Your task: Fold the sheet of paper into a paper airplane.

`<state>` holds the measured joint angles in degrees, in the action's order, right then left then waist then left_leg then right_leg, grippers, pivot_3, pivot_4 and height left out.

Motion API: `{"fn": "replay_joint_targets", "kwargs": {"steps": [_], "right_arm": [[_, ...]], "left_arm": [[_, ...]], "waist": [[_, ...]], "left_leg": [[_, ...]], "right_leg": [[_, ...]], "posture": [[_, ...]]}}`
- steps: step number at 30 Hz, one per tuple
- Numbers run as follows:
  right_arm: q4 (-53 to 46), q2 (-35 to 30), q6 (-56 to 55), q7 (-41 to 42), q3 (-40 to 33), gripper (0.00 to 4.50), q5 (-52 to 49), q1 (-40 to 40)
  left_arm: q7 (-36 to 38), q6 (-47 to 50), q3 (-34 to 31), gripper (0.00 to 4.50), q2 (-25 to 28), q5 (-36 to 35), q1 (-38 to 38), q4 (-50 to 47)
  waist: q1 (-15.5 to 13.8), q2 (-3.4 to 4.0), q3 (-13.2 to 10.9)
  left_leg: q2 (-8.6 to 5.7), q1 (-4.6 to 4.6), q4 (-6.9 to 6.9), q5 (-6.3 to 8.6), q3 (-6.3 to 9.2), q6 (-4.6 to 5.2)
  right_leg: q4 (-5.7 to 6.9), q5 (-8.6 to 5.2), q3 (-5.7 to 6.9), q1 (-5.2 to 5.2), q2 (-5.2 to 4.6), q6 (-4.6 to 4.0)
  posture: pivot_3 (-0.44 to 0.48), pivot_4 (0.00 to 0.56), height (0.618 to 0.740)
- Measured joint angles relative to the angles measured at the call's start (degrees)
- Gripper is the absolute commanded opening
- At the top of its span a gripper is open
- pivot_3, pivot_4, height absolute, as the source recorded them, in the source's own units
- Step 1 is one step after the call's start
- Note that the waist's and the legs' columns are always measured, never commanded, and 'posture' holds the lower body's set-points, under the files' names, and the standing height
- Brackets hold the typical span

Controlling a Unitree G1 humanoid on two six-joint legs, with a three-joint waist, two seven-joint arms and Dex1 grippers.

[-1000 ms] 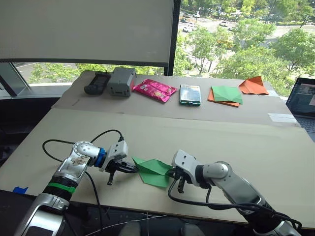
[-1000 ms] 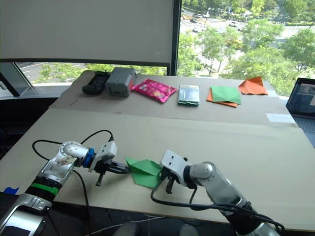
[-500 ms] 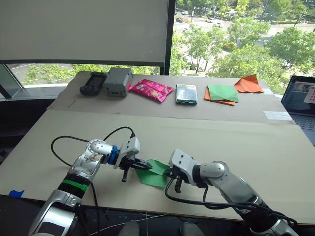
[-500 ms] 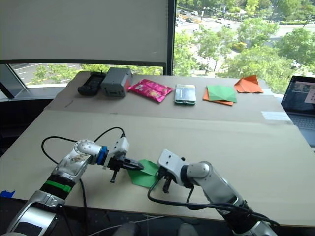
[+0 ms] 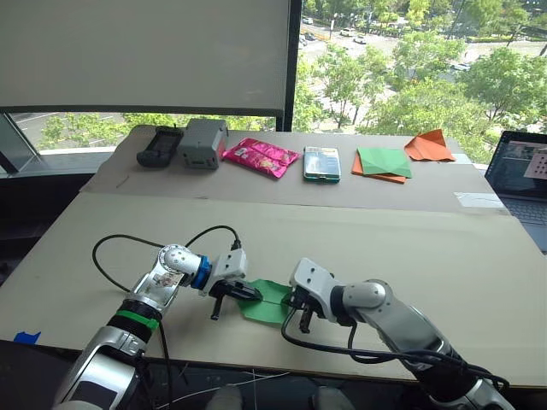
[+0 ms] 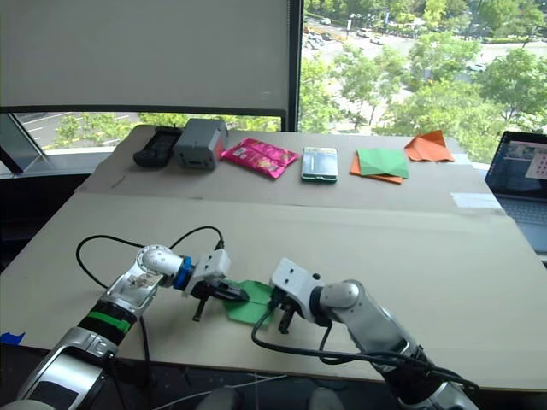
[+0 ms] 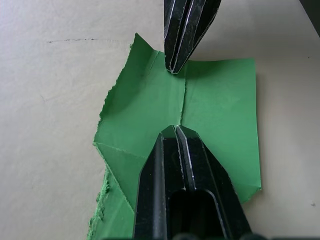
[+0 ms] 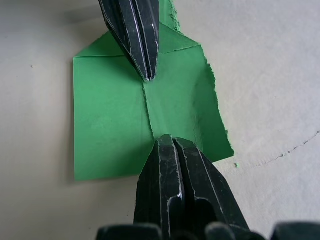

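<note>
From the head camera, the sheet of paper (image 5: 267, 301) is lying flat near the front edge of the cardboard-covered table (image 5: 359, 231), right between the two arms. The left gripper (image 5: 250, 294) comes in from the left with its tips on the sheet's left part, and the right gripper (image 5: 295, 301) sits on the sheet's right edge. Along the back of the table, left to right, there's a black device (image 5: 159, 145), a grey box (image 5: 202, 142), a pink snack bag (image 5: 261, 156), a small flat case, a green-and-orange pair of sheets (image 5: 381, 164) and an orange paper plane (image 5: 428, 147), with a laptop (image 5: 516, 173) off at the far right. In the left wrist view, the left gripper's fingers are pinched together with no gap, and the tip rests right on the centre crease of the green sheet, not clamping anything, just pressing down on it. The right gripper points at it from the opposite side, also closed to a point, touching the same crease. The sheet's edge on one side looks torn and ragged. The right wrist view gives the same picture mirrored: right gripper's fingers squeezed together on the crease, the left one's closed tip facing it, paper flat on the table.
</note>
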<state>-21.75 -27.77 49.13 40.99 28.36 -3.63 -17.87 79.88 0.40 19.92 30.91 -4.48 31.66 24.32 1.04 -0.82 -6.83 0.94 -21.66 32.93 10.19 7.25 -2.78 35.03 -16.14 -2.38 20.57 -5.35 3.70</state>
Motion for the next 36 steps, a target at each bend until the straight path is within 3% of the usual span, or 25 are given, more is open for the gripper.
{"fn": "replay_joint_targets", "kwargs": {"steps": [22,36], "right_arm": [[0.7,0.17,0.24,0.06,1.46,0.02,-0.04,-1.62],[1.34,0.53,0.24,0.06,1.58,0.02,-0.09,-2.23]], "left_arm": [[-0.55,-0.62,-1.96,0.0,3.2,-0.37,-2.16,-0.78],[-0.5,-1.41,-5.12,0.0,9.43,-0.4,-4.82,-0.69]], "waist": [[0.86,0.07,0.02],[1.34,0.43,-0.09]], "left_leg": [[0.01,0.08,-0.1,0.03,0.05,-0.05],[0.0,0.13,-0.2,0.08,0.05,-0.13]], "right_leg": [[0.01,-0.02,0.0,0.03,-0.02,-0.04],[-0.01,-0.07,-0.01,0.09,-0.11,-0.11]], "posture": [[0.0,0.15,0.736],[0.0,0.15,0.736]]}}
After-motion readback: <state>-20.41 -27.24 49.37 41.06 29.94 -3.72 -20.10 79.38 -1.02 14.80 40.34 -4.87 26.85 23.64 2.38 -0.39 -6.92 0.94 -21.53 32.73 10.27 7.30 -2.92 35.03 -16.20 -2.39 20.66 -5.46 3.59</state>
